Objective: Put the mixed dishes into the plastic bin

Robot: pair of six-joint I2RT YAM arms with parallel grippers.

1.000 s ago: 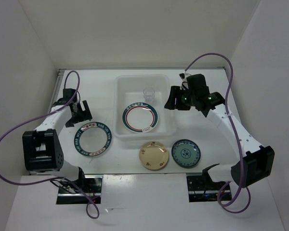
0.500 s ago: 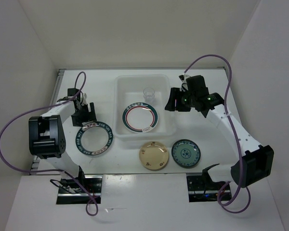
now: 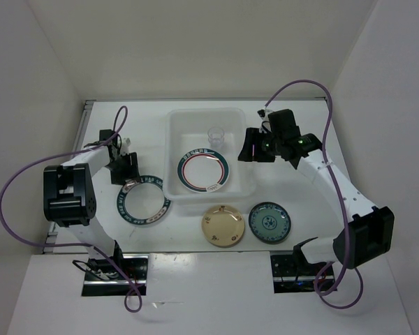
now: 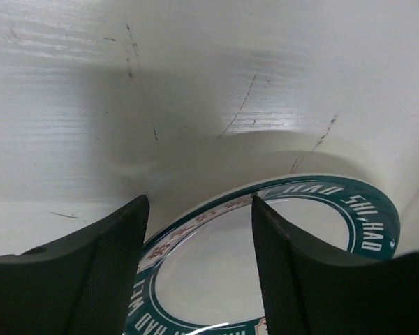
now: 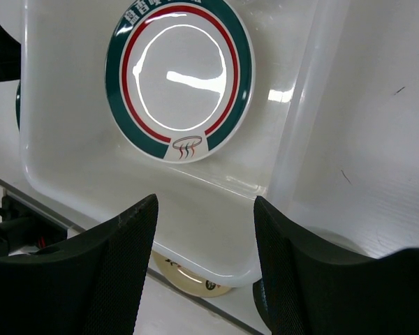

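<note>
The left arm (image 3: 91,162) is reaching low over the left side of the bench (image 3: 300,132). The left fingers (image 4: 91,279) are standing partly open astride the far rim of the blue-rimmed plate (image 3: 145,200), and contact cannot be confirmed. That plate, round with no long axis, is lying face up just beside the near-left corner of the bin (image 3: 173,139). The right arm (image 3: 321,171) is hanging over the bin's right wall, with the right fingers (image 5: 105,265) parted and holding nothing.
</note>
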